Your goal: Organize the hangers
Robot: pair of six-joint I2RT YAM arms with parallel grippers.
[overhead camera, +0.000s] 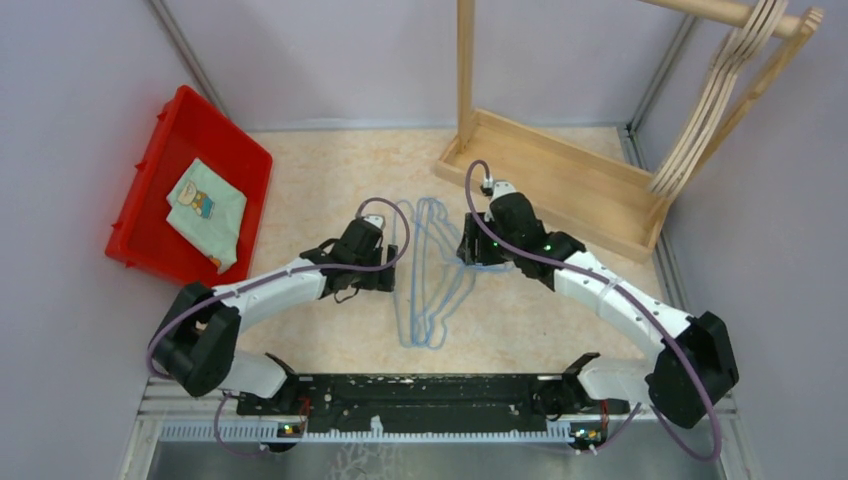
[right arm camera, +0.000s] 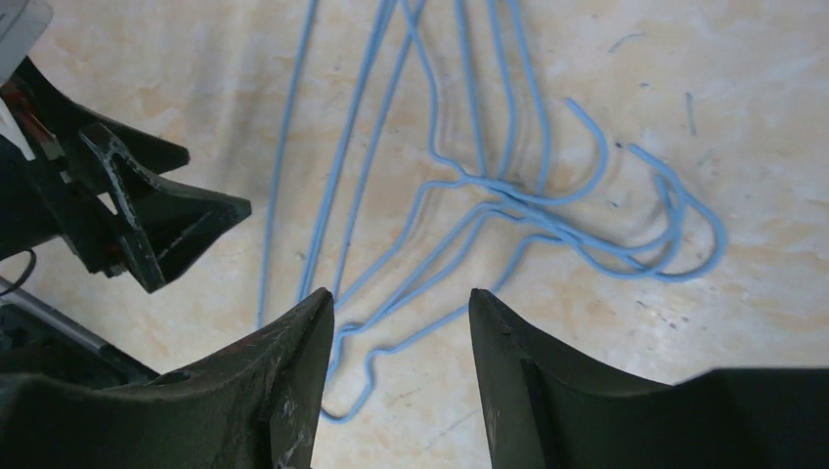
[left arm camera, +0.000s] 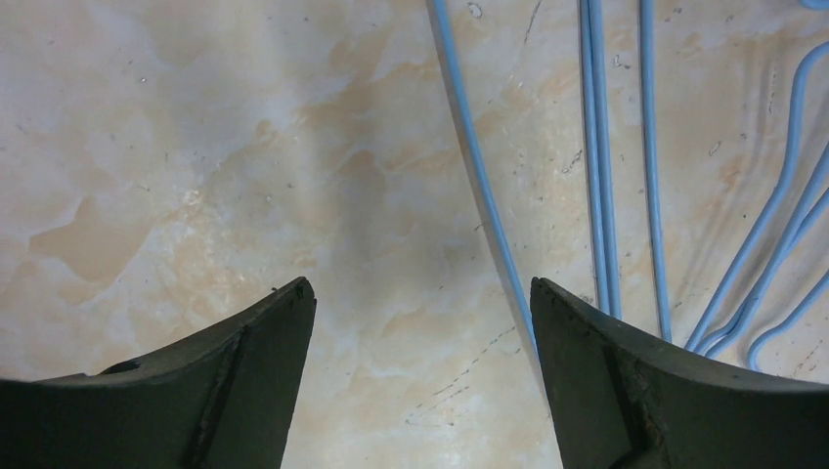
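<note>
Reaching inward from their bases at the near edge, both arms meet over the middle of the marbled beige table (overhead camera: 320,180). The left gripper (overhead camera: 390,262) hangs low just left of a loose pile of blue wire hangers (overhead camera: 430,275). Its wrist view shows the jaws spread wide with only bare tabletop between them. The outermost wire of the pile runs close by one finger (left arm camera: 626,391), though whether it touches cannot be told. The right gripper (overhead camera: 468,248) hangs over the pile's opposite side, facing the left one. Its jaws stand apart as well; in its wrist view a few blue strands lie on the table within the gap, and no strand is visibly pinched. The wire hangers lie flat and overlapping, their hooks bunched together. Farther back on the left sits a red bin (overhead camera: 150,160) holding a folded pale-green cloth (overhead camera: 205,210). At the far right stands a wooden rack (overhead camera: 570,180), its base on the table, with several wooden hangers (overhead camera: 697,120) hung from its top rod, well apart from the blue ones.
</note>
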